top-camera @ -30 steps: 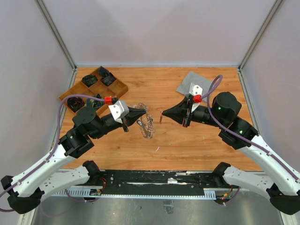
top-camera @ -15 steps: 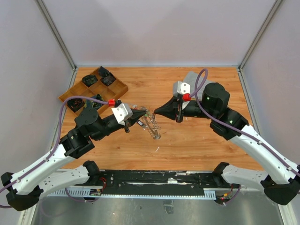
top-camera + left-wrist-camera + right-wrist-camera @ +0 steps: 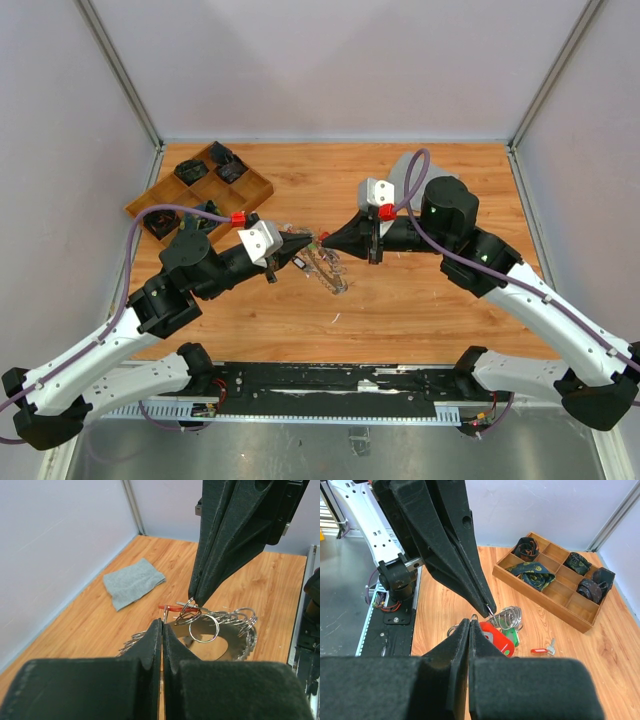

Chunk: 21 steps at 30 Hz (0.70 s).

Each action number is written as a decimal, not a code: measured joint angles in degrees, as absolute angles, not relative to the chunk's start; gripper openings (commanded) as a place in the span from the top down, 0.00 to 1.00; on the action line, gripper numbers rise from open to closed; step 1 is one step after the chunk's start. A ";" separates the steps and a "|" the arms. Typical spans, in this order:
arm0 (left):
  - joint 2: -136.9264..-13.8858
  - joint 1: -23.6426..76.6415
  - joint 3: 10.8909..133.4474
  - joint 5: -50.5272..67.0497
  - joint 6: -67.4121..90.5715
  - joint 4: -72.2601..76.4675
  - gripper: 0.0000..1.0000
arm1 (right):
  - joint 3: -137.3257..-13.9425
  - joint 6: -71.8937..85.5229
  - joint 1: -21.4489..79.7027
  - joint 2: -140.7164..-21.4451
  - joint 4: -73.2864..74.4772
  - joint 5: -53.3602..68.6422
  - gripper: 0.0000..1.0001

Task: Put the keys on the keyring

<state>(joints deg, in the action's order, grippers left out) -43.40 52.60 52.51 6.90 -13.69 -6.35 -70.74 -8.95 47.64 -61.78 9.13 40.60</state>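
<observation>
I am clenching my left fingers [image 3: 154, 639] on the rim of the keyring [image 3: 227, 616], a thin silver hoop bristling with small wire loops, and holding it tilted over the wooden bench [image 3: 265, 580]. My right fingers [image 3: 210, 565] are pinching the red-tagged key [image 3: 169, 607], with its silver shaft touching those loops. Both sets of tips are nearly meeting mid-bench, leaving little room between them. A green-tagged key [image 3: 514, 636] is sitting beside the red tag. One loose key [image 3: 540, 651] is lying near the compartmented wooden tray [image 3: 535, 600], and the soft grey cloth [image 3: 132, 582] is lying well apart.
</observation>
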 measured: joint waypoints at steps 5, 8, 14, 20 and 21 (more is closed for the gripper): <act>-43.40 52.60 52.51 6.96 -13.69 -6.35 0.99 | -70.74 -8.95 47.70 -61.80 9.13 39.00 1.00; -43.40 52.60 52.51 6.96 -13.69 -6.35 1.00 | -70.74 -8.91 47.94 -61.84 9.13 37.98 0.99; -43.40 52.60 52.51 7.16 -13.69 -6.35 1.00 | -70.74 -8.58 48.01 -61.87 9.10 36.14 1.00; -43.33 52.60 52.51 7.20 -13.69 -6.35 0.99 | -70.74 -7.66 48.01 -62.46 9.04 35.22 0.99; -43.29 52.60 52.51 7.22 -13.69 -6.35 0.99 | -70.74 -7.51 48.01 -62.61 9.04 35.05 0.99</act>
<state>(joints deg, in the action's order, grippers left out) -43.29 52.60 52.51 7.22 -13.69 -6.35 -70.74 -7.51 48.01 -62.61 9.04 35.05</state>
